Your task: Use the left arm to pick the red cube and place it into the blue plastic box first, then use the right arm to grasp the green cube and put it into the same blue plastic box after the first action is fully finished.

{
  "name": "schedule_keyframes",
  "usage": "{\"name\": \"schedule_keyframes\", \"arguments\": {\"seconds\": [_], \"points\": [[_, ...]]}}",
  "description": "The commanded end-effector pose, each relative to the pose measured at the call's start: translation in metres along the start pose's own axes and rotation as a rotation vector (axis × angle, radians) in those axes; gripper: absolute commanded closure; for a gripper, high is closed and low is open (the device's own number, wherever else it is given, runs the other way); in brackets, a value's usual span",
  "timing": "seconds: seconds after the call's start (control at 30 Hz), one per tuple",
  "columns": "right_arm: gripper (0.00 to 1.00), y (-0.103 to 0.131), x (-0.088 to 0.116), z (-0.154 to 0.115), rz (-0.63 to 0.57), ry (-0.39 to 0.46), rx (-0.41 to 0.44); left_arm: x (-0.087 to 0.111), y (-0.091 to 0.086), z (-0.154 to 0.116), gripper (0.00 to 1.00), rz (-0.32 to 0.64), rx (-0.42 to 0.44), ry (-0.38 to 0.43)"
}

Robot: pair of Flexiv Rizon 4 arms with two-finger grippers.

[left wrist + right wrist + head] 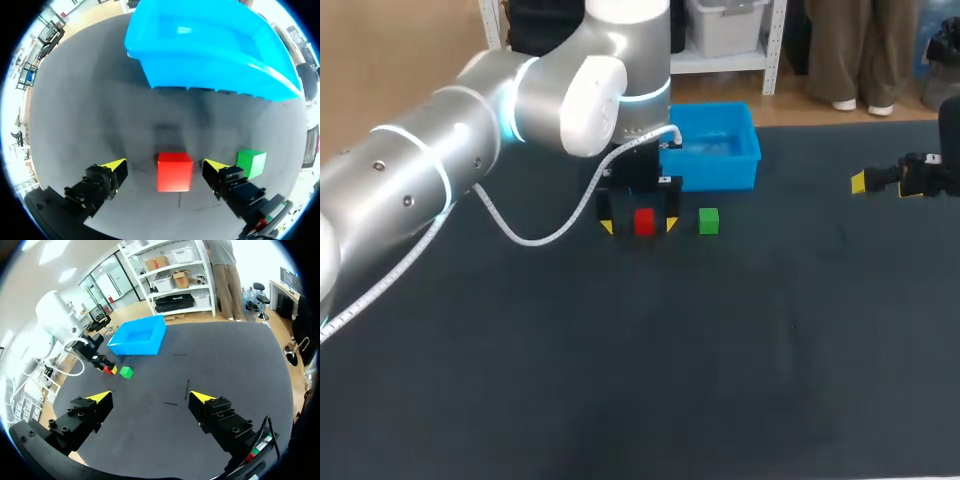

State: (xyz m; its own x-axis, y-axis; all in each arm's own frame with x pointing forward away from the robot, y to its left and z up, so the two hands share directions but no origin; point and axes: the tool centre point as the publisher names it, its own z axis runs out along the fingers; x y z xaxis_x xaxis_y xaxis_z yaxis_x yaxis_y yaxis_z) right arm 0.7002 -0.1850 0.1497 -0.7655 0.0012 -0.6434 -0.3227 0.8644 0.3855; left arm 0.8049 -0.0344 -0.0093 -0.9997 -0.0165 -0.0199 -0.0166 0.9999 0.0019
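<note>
The red cube (644,221) (174,171) rests on the dark table between the yellow tips of my left gripper (639,224) (165,168), which is open with a gap on each side of the cube. The green cube (709,221) (251,163) (126,372) lies just to its right, beside the gripper's finger. The blue plastic box (713,146) (210,47) (138,335) stands just behind both cubes and looks empty. My right gripper (880,181) (151,398) hangs open at the table's right side, far from the cubes, nothing between its fingers.
A white cable (550,225) loops from my left arm down near the table, left of the red cube. The dark mat (650,360) spreads wide in front of the cubes.
</note>
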Motion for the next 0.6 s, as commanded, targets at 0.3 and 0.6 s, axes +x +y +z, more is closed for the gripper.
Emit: {"name": "schedule_keyframes", "arguments": {"seconds": [0.3,0.6], "points": [[0.0,-0.0008,-0.0002,-0.0001,-0.001,0.001,-0.003,-0.0067,-0.0009,0.0059,0.0,-0.01,-0.013,0.018],[0.0,-0.0008,-0.0002,-0.0001,-0.001,0.001,-0.003,-0.0056,0.0005,0.0074,0.73,-0.012,-0.023,0.02]]}}
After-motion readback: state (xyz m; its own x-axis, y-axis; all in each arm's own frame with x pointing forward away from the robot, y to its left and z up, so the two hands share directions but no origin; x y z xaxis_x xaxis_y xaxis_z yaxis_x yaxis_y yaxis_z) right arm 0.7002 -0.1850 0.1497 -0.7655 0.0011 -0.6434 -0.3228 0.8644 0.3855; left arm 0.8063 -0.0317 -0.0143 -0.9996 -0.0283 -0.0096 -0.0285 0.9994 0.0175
